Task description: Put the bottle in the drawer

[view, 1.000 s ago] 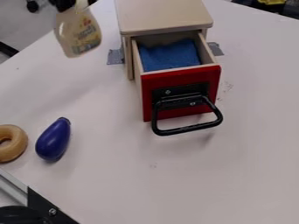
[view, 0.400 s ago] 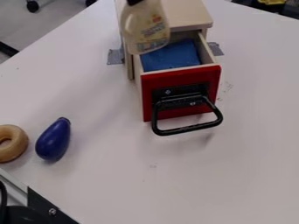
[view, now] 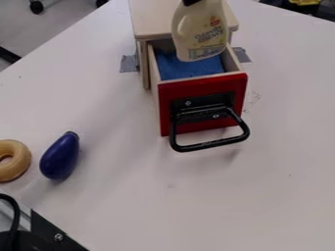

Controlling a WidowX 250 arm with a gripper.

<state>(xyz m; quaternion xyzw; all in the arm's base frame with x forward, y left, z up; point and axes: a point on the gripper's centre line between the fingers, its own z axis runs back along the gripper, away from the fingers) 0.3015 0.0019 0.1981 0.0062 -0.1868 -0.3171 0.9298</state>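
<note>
Count: one bottle, one wooden cabinet, one drawer with red front, one black handle, one blue cloth, one purple eggplant, one tan ring. Tape, two grey pieces, one each side of cabinet, on the white surface.

Bottle: seen over the open drawer, in front of part of the cloth; contact with either, cannot tell. Neck up, base down, label toward camera. Long axis near upright, top leaning slightly left in view.

Pincer: cannot tell how far open or what it grips. Dark piece at bottle neck; cap or pincer, unclear.

Eggplant just beside ring, narrow end up-view.
</note>
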